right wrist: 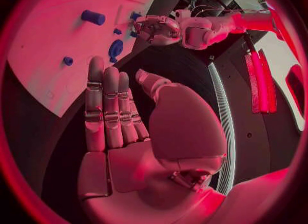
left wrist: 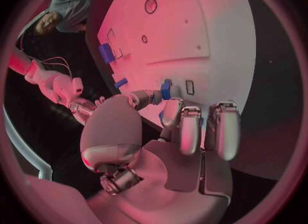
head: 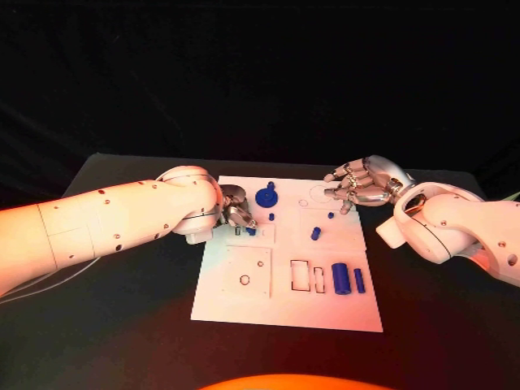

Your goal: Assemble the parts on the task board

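The white rectangular task board [head: 286,309] lies mid-table on the black table [head: 119,325]. The left silver hand [head: 236,210] sits at the board's left edge, pinching a small blue part [left wrist: 166,89] between thumb and fingertip. The right silver hand [head: 360,185] hovers over the far right corner, fingers extended and apart, holding nothing. A blue cylinder [head: 341,278] lies near the board's right edge.

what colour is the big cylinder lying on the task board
Blue; the cylinder on the white task board shows best in the head view.
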`<state>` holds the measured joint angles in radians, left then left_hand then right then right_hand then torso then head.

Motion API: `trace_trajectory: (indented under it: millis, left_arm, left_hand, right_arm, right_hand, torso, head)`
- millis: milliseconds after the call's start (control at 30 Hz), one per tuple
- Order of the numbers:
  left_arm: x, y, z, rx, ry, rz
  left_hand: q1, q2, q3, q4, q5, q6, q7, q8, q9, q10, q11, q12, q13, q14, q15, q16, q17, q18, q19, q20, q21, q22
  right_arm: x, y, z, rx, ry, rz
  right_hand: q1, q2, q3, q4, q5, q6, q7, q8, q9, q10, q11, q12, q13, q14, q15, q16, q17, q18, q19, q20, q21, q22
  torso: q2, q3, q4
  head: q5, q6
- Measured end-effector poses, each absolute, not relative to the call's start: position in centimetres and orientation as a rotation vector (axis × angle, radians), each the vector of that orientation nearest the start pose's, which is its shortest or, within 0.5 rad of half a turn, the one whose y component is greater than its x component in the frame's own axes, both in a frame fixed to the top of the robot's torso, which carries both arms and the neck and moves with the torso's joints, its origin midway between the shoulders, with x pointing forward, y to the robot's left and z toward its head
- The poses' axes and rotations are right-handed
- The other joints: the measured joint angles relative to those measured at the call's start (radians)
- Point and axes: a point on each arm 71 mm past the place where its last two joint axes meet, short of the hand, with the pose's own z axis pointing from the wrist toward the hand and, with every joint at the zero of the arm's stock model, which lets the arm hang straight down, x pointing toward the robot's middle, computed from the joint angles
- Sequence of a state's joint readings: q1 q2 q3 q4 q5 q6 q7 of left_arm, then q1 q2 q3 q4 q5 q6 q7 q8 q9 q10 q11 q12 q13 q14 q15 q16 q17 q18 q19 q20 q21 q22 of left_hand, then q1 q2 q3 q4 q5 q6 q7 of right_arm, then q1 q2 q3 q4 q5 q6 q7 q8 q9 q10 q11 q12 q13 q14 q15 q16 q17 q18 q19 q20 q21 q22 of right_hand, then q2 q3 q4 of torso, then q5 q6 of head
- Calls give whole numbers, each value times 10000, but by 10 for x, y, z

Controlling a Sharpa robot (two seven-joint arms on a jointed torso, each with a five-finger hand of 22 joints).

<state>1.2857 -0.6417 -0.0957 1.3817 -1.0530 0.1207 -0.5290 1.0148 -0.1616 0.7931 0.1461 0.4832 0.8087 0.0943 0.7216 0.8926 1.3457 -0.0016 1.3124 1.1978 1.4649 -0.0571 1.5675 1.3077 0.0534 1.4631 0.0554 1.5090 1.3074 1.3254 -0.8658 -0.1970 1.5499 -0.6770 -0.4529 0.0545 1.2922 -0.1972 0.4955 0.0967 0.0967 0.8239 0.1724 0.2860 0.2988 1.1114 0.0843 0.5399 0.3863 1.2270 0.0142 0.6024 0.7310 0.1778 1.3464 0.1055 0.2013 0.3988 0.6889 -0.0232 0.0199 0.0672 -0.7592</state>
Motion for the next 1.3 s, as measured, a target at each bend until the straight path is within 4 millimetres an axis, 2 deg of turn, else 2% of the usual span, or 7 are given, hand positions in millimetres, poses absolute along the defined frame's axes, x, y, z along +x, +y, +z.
trace_trajectory:
  millis: [567,933,1300]
  left_arm:
    - [507,156,-212,-1172,22838,-4160]
    - [506,156,-212,-1141,22853,-4150]
    - [505,156,-212,-1114,22862,-4167]
  left_hand:
    - [-5,-5,-55,-55,-7,123,-53,-13,21,0,1,0,-27,0,1,0,-1,0,0,0,0,0]
    - [-6,-6,-234,-234,-77,151,-52,-50,54,40,-35,0,0,0,0,0,-1,0,37,-35,0,0]
    - [99,-112,-485,-486,-129,172,-74,-5,108,117,-107,0,31,37,-36,0,-2,0,37,-35,0,0]
  right_arm:
    - [486,-216,-179,5110,16910,9883]
    - [486,-217,-180,5117,16929,9881]
    - [486,-217,-180,5127,16937,9877]
  right_hand:
    - [1,-1,-1,55,0,0,0,0,0,1,1,0,-12,0,0,0,-10,0,0,0,0,0]
    - [-29,29,-1,55,0,0,0,0,0,2,2,-40,-11,0,0,0,-18,0,0,0,0,0]
    - [-39,39,-1,55,0,0,0,0,-8,5,5,-40,-19,0,0,0,-18,0,0,0,0,0]
  torso:
    - [-3,-3,-1]
    - [-8,2,-3]
    - [-7,3,-2]
  head:
    - [-38,-37]
    - [-33,-56]
    - [-39,-67]
